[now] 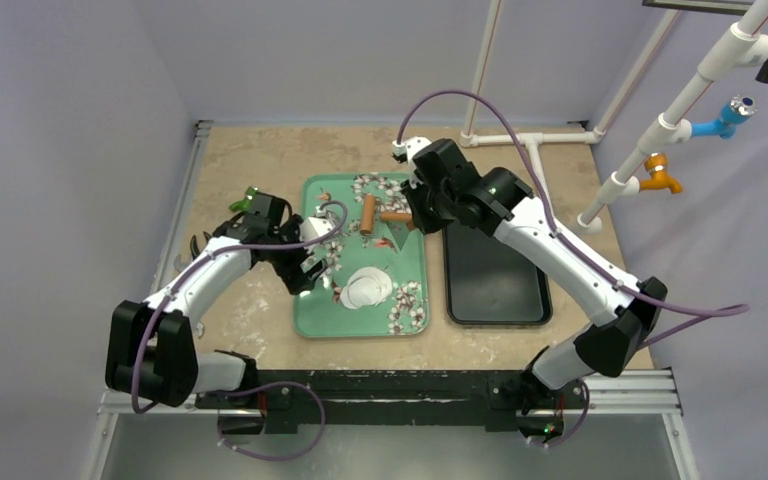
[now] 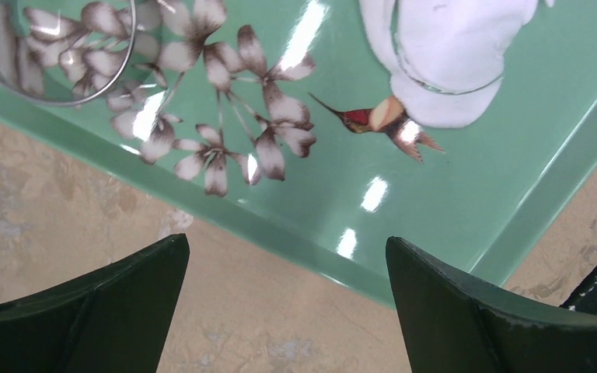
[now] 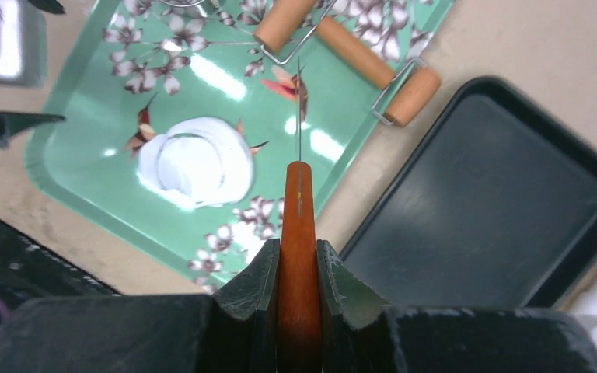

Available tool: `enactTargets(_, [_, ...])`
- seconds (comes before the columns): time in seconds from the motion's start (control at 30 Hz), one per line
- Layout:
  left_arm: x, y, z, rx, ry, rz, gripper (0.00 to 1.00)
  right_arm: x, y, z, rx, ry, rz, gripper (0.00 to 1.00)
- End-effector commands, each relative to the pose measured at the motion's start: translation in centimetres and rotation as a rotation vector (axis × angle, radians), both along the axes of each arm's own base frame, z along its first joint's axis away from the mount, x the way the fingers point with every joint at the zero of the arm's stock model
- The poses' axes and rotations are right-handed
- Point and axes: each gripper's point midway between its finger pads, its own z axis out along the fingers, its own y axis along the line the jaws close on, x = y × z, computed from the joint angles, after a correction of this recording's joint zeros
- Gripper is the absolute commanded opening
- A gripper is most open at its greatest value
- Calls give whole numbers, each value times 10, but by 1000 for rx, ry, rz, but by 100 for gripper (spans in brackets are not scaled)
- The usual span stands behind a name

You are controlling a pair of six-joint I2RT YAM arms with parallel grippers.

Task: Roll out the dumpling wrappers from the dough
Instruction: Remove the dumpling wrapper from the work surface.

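The dough (image 1: 367,288) lies flattened and white on the green flowered tray (image 1: 312,318), toward its near side. A round dumpling wrapper (image 3: 190,165) is outlined in the middle of the dough (image 3: 225,183); its edge (image 2: 451,54) also shows in the left wrist view. My left gripper (image 1: 305,278) hangs open and empty over the tray's left rim (image 2: 295,252), with the dough beyond its fingertips. My right gripper (image 3: 298,245) is shut on the orange wooden handle (image 3: 299,210) of a thin-bladed tool (image 3: 298,101), held above the tray's right side.
A wire-framed roller with wooden barrels (image 3: 373,62) lies at the back of the green tray. A metal ring (image 2: 120,78) rests on the tray's flowers near its left edge. A black tray (image 1: 495,275) sits to the right of the green one.
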Motion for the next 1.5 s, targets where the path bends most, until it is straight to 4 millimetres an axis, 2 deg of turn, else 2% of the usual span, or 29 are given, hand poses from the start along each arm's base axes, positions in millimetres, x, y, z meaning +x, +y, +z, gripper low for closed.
enactTargets(0.0, [21,13,11,-10,-35,85,100,17,-6,42,-95,-267,188,0])
enactTargets(0.1, [26,19,14,-28,-29,120,100,13,-11,47,-226,-344,301,0])
enactTargets(0.27, [28,22,15,-34,-40,127,100,-7,5,51,-344,-487,560,0])
enactTargets(0.4, [30,25,16,-26,-54,136,100,-4,8,59,-386,-596,624,0])
enactTargets(0.47, [30,26,15,-25,-54,140,100,-3,9,56,-406,-622,658,0])
enactTargets(0.7, [32,27,13,-36,-42,142,100,-7,15,48,-414,-582,716,0])
enactTargets(0.87, [32,26,13,-39,-31,142,100,-9,8,47,-451,-590,747,0])
enactTargets(0.97, [32,27,14,-36,-38,144,100,-23,14,41,-486,-601,891,0])
enactTargets(1.03, [32,27,15,-36,-42,145,100,-33,24,38,-490,-640,992,0])
enactTargets(1.17, [32,28,17,-35,-47,146,100,-47,42,40,-468,-686,1090,0])
enactTargets(1.3, [32,29,16,-30,-50,148,100,-71,48,21,-528,-681,1297,0])
enactTargets(1.47, [31,28,13,-32,-40,142,100,-73,57,14,-636,-705,1378,0])
